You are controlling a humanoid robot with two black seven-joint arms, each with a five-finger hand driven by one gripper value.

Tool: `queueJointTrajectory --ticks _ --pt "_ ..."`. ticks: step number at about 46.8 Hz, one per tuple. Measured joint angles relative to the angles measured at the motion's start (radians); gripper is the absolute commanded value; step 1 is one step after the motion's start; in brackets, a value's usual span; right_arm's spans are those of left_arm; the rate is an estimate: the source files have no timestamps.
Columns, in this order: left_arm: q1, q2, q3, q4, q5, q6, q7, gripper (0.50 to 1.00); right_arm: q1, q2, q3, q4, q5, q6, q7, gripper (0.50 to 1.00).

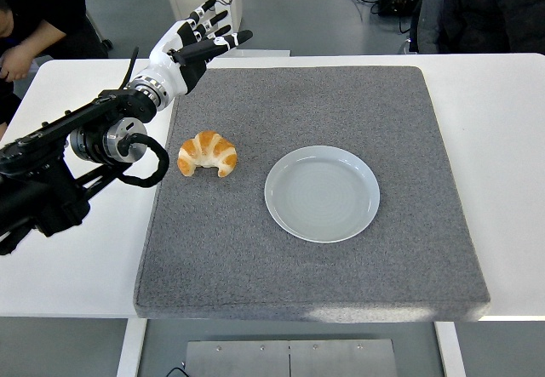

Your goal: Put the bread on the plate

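Left hand spread, empty, raised well beyond the croissant. Risk: coming down off-centre shoves the croissant across the mat, short of the plate.

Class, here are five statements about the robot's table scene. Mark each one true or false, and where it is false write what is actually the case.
1. The croissant lies on the grey mat, to the left of the plate. True.
2. The plate already has bread on it. False: the plate is empty, and the croissant lies apart from it on the mat.
3. The left hand has its fingers spread and holds nothing. True.
4. The left hand is closed around the croissant. False: it is near the mat's far left corner, well beyond the croissant.
5. The right arm reaches over the plate. False: no right arm is in view.
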Motion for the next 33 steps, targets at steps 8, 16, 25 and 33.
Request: queueJointTrajectory --ticks 8,16,25,33 --pt "-0.137 0.098 0.19 -0.12 0.0 0.039 0.035 0.966 0.001 0.0 0.001 0.0 0.0 0.0 0.0 1.0" --pt "-0.309 0.195 0.41 -0.218 0.026 0.032 0.1 0.966 0.002 0.0 0.0 0.0 0.0 0.0 0.0 1.0" --pt "-0.445 0.229 0.663 -0.249 0.203 0.02 0.107 0.968 0.002 0.0 0.0 0.0 0.0 0.0 0.0 1.0" --pt "-0.448 0.271 0.728 -0.28 0.487 0.0 0.106 0.968 0.003 0.0 0.0 0.0 0.0 0.0 0.0 1.0"
